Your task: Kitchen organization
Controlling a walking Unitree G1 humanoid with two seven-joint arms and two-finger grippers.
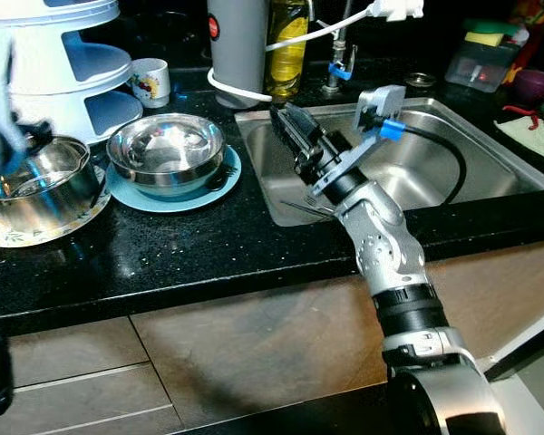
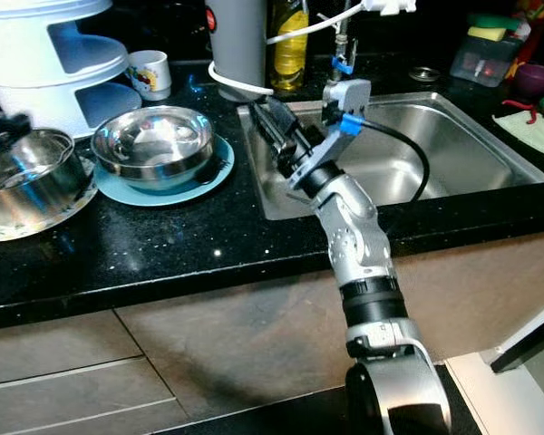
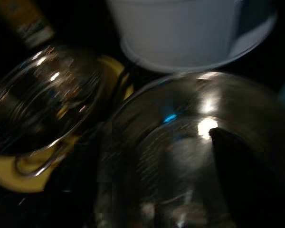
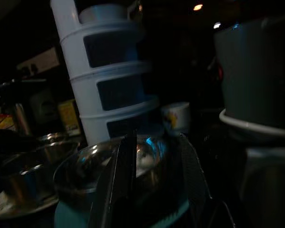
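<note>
A steel bowl (image 1: 168, 149) rests on a blue plate (image 1: 219, 186) on the black counter. My right gripper (image 1: 286, 118) hovers over the sink's left edge, a little to the right of that bowl. It is open with nothing between its fingers (image 4: 125, 175), which point up and back, past the bowl (image 4: 99, 166). At the far left a second steel bowl (image 1: 41, 186) sits on a patterned plate (image 1: 36, 231). My left gripper (image 1: 27, 136) is blurred just above it. The left wrist view looks down into this bowl (image 3: 180, 142), with one dark finger (image 3: 237, 175) over its inside.
A white tiered rack (image 1: 72, 63) and a mug (image 1: 150, 80) stand behind the bowls. A grey canister (image 1: 238, 41) and an oil bottle (image 1: 287, 45) stand by the steel sink (image 1: 435, 154). A container with a sponge (image 1: 485, 59) is at the back right.
</note>
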